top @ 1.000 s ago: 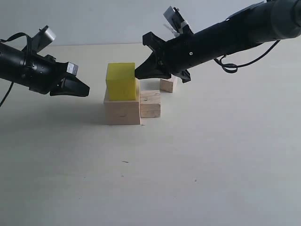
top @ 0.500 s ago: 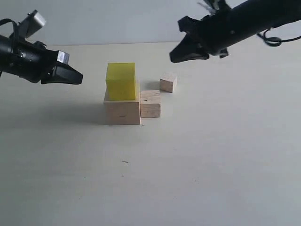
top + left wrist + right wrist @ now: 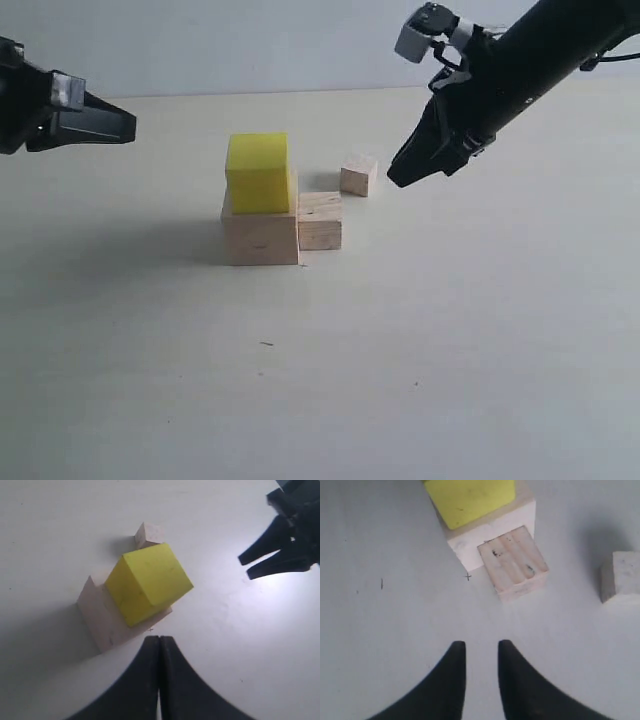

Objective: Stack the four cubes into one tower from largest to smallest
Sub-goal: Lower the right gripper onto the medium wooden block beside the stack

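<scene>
The bright yellow cube (image 3: 258,172) rests on the largest pale wood cube (image 3: 260,238) in the middle of the table. A smaller grainy wood cube (image 3: 320,220) sits on the table against that base's right side. The smallest wood cube (image 3: 358,175) lies behind it, apart. My right gripper (image 3: 398,178) hangs open and empty just right of the smallest cube; its wrist view shows the grainy cube (image 3: 514,562) and the smallest cube (image 3: 621,576) ahead of its gripper (image 3: 481,645). My left gripper (image 3: 128,127) is shut and empty, high at the far left, seen closed (image 3: 159,639) in its wrist view.
The pale tabletop (image 3: 400,350) spreads wide in front of and beside the stack. A pale wall (image 3: 250,40) rises behind the table. The right arm's black fingers (image 3: 265,560) show in the left wrist view, beyond the yellow cube (image 3: 150,582).
The right gripper left the yellow cube, rose to the right, then came down beside the smallest cube. The left gripper drew back up and to the left. The cubes stayed put.
</scene>
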Available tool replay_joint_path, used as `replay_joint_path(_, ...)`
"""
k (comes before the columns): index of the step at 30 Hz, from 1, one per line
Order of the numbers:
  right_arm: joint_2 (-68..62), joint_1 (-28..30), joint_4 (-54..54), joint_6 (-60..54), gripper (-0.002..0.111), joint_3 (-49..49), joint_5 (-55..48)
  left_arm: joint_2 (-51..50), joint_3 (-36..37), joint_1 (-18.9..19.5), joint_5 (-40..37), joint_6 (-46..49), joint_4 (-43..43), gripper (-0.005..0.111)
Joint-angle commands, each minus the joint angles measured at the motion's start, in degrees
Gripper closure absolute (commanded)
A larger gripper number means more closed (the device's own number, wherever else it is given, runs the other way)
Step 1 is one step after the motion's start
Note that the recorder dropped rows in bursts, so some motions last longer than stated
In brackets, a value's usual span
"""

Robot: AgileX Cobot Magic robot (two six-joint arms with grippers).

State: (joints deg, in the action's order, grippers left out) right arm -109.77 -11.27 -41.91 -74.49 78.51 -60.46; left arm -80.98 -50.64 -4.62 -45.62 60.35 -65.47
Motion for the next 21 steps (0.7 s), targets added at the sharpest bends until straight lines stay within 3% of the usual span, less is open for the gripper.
replay_joint_path(1,-2.4,0.0,-2.5,-2.5,0.057,0.2,4.2,6.4,2.3,-0.1,-1.1,-2.8,1.1,0.107)
replay_joint_path(5,-4.3,0.0,-5.9,-5.1,0.045,0.2,7.9,11.1,2.3,-0.1,-1.1,-6.3,4.2,0.107)
replay_joint_path(12,-7.0,0.0,-15.0,-23.0,0.045,0.2,4.5,15.2,2.3,-0.1,-1.1,-10.6,9.2,0.107)
replay_joint_path(21,-7.0,-3.9,-13.1,-29.1,0.045,0.2,6.2,15.9,2.3,-0.1,-2.4,-11.5,10.5,0.107)
